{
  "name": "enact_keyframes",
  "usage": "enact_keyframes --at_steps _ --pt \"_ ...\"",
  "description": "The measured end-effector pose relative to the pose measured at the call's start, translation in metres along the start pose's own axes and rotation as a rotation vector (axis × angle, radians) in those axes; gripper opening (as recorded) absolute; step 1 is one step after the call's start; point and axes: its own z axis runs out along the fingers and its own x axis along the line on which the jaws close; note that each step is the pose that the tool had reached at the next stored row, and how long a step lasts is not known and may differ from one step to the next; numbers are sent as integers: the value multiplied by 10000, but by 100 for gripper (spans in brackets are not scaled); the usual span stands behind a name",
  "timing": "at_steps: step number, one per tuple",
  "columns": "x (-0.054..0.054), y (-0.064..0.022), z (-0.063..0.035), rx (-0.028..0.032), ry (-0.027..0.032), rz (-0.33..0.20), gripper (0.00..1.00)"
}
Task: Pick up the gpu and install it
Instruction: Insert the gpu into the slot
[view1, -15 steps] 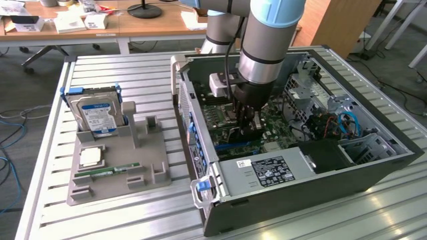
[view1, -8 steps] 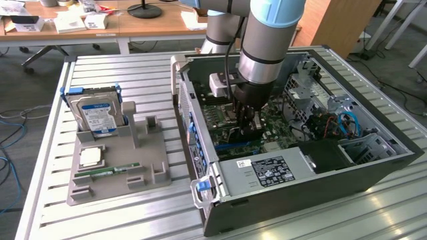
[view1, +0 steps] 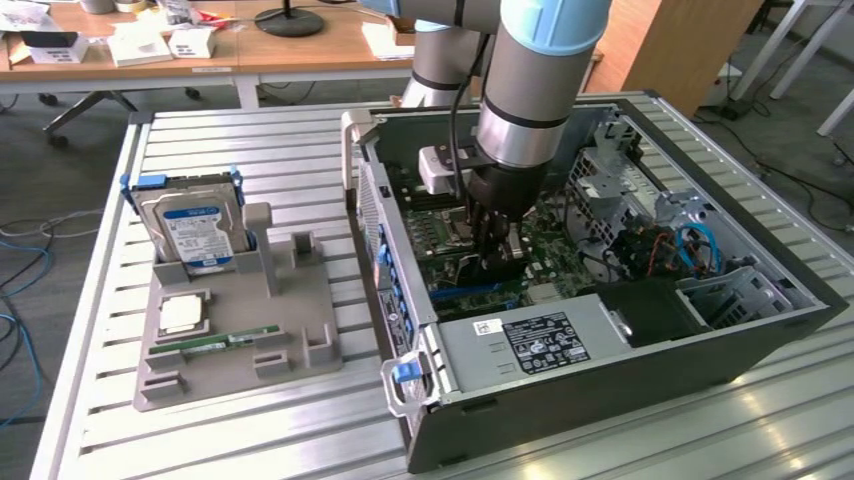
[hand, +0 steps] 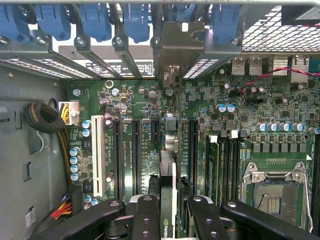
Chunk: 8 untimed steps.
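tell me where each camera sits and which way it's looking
Exterior view: off the arm, above the metal table, looking down into the open computer case; the arm and its tool reach into it.
Wrist view: on the wrist, looking along the tool at the motherboard; the tool's black fingers show, closed on the graphics card, seen edge-on.
Shared: the tool and the motherboard inside the case.
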Motion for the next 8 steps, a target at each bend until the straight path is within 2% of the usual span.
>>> enact_keyframes --at_steps 3,6,8 --pt "0 0 -1 -1 -5 0 26" --pt "0 1 -4 -4 -110 3 26" --pt "0 0 -3 -4 -132 3 26"
